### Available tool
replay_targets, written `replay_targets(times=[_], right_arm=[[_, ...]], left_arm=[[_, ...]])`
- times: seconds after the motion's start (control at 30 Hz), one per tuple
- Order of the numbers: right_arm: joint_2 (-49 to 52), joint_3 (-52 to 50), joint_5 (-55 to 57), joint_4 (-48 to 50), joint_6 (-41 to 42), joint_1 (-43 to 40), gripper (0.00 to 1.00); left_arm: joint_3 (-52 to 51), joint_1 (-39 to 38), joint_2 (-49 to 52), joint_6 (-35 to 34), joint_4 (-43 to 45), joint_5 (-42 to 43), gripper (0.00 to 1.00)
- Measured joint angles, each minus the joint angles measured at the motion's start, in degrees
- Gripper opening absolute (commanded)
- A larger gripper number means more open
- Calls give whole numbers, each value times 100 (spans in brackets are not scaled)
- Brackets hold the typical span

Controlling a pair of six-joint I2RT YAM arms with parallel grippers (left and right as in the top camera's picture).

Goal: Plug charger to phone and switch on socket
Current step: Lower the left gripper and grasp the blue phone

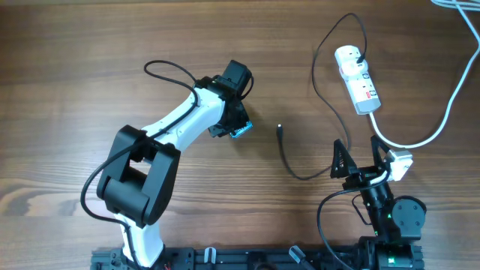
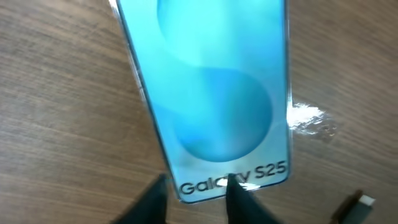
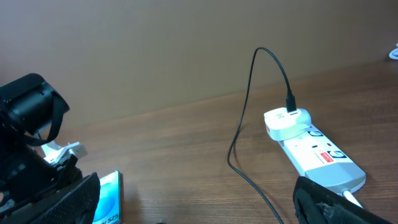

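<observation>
from overhead the phone (image 1: 244,131) is almost wholly hidden beneath the left gripper (image 1: 237,126). the left wrist view is blurred, the phone's top edge cut off; right of it the charger (image 2: 359,201) plug is only a blur.

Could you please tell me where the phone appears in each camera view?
Overhead: the phone is a teal sliver at the left gripper, near the centre.
Left wrist: the phone fills the middle.
Right wrist: the phone is at the bottom-left edge.
Shared landmark: the charger, right of the phone in every picture.
</observation>
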Motion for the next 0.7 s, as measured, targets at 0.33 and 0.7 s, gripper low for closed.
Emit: replay_targets(times=[0.33, 0.7], right_arm=[[0, 0, 0, 0, 0, 0, 100], [0, 0, 0, -2, 0, 0, 100]], left_arm=[[-4, -175, 4, -7, 719, -20, 4], [-11, -177, 24, -7, 1803, -37, 4]])
